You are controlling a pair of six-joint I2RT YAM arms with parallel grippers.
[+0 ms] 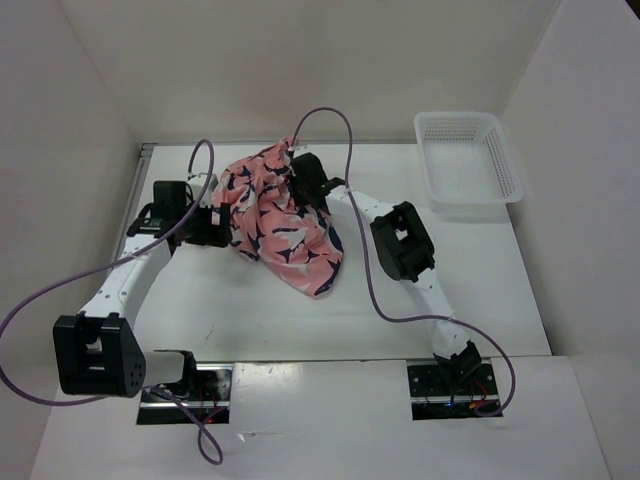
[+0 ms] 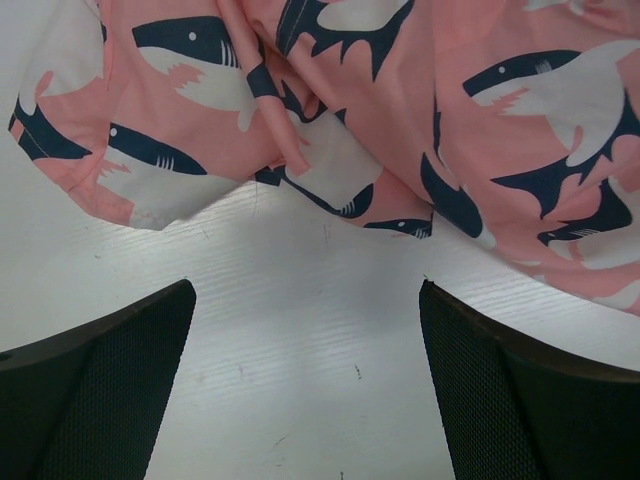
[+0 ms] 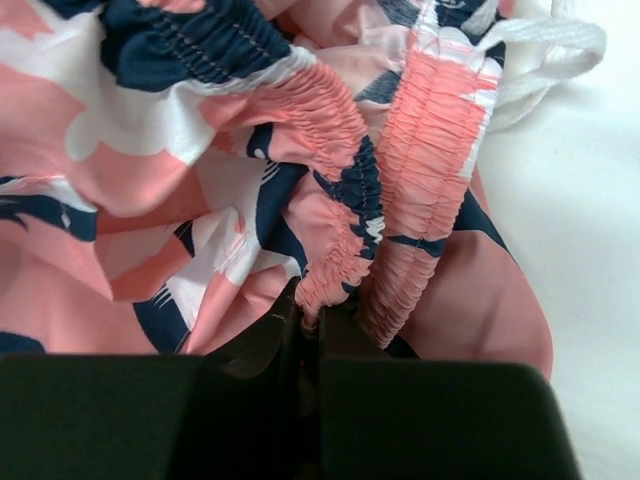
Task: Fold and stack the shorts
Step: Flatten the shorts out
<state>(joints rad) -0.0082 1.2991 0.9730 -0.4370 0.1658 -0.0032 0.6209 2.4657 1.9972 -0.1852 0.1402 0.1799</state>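
Note:
The salmon-pink shorts [image 1: 283, 215] with navy and white shark prints lie bunched at the back middle of the table. My right gripper [image 1: 298, 172] is shut on their gathered elastic waistband [image 3: 340, 230] low at the table, with a white drawstring [image 3: 545, 55] beside it. My left gripper [image 1: 218, 227] is open and empty, well above the table just left of the shorts. In the left wrist view the fabric's hem [image 2: 330, 130] lies ahead of the spread fingers [image 2: 500, 400], not between them.
A white plastic mesh basket [image 1: 468, 160] stands at the back right. White walls close in the table at the back and sides. Purple cables loop over both arms.

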